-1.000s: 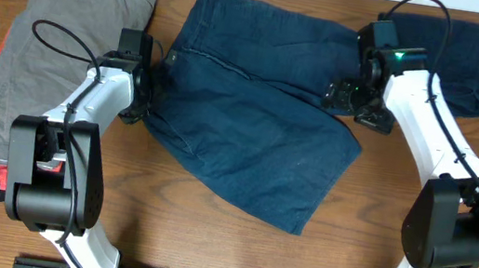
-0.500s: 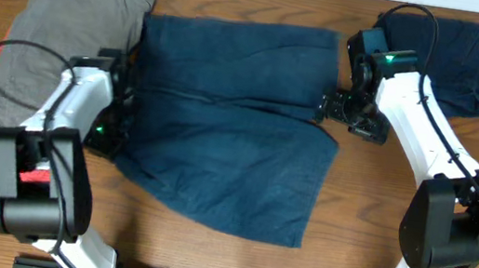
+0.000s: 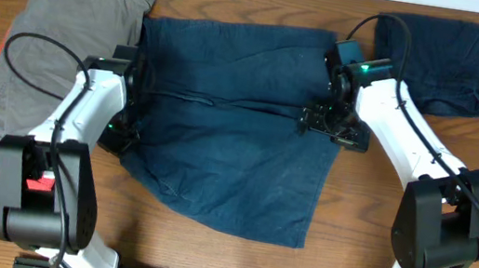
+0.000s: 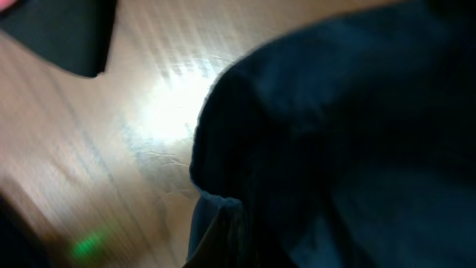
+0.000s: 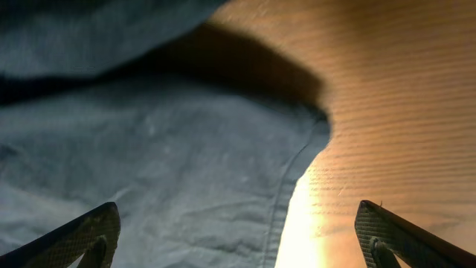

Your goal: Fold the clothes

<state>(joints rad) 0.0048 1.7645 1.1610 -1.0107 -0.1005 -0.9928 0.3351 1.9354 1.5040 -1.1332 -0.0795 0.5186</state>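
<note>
Shorts now lie spread mostly flat mid-desk, with the left edge against the grey pile and the right edge under the right arm.

- A second ago they sat skewed, one leg angled up toward the right arm. The left arm has since dragged the left edge outward and squared them up.
- Over the last half second the cloth barely moved. The right arm slid inward, from just off the right edge to above it.
- Left jaws: together, apparently clamped on the shorts' left edge. The wrist view is blurred and shows dark cloth right at the camera, with bare desk beside it.
- Right jaws: wide apart and holding nothing. They hover over a hem corner with bare desk beside it.
- The navy garment top right is in the same place.

My read is that flattening is about done and no fold has been made yet. The right jaws need a grip on that corner first. Some wrinkles remain mid-cloth.
</note>
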